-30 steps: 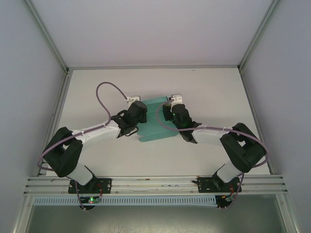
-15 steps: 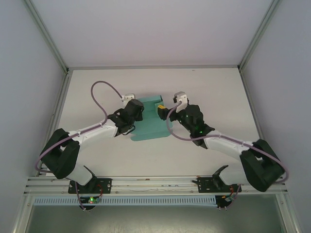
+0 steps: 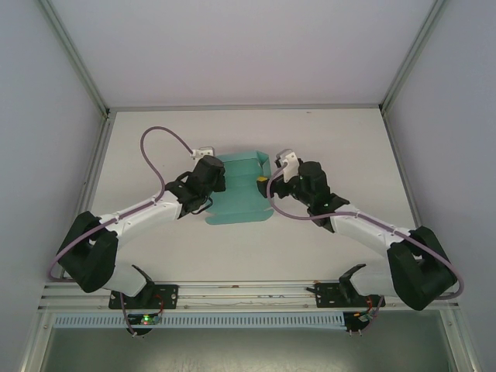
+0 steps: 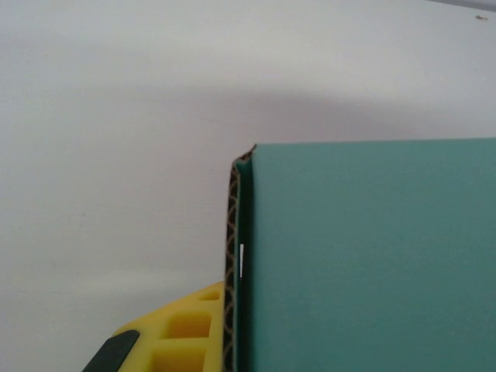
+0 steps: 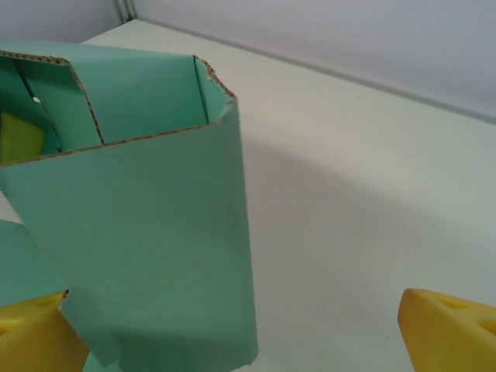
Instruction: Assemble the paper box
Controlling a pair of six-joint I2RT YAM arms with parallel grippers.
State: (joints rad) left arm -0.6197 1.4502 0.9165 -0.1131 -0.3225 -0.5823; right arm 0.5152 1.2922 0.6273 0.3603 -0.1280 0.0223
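Top external view: paper box point(image 3: 240, 195) at centre of table point(image 3: 349, 139), half-folded, walls raised. Left gripper point(image 3: 220, 183) pinched on its left wall; right gripper point(image 3: 267, 184) spread wide, empty, beside right wall. Step: folding sides. Next likely needs right re-grasp on loose flap. Teal corrugated card, matte, brown fluted edges, crisp creases.

Partly seen items, my station
Paper box point(image 4: 372, 256): runs off right and bottom edges, left wrist view. My right gripper point(image 3: 269, 180): fingertips point(image 5: 449, 329) cropped at bottom edge.
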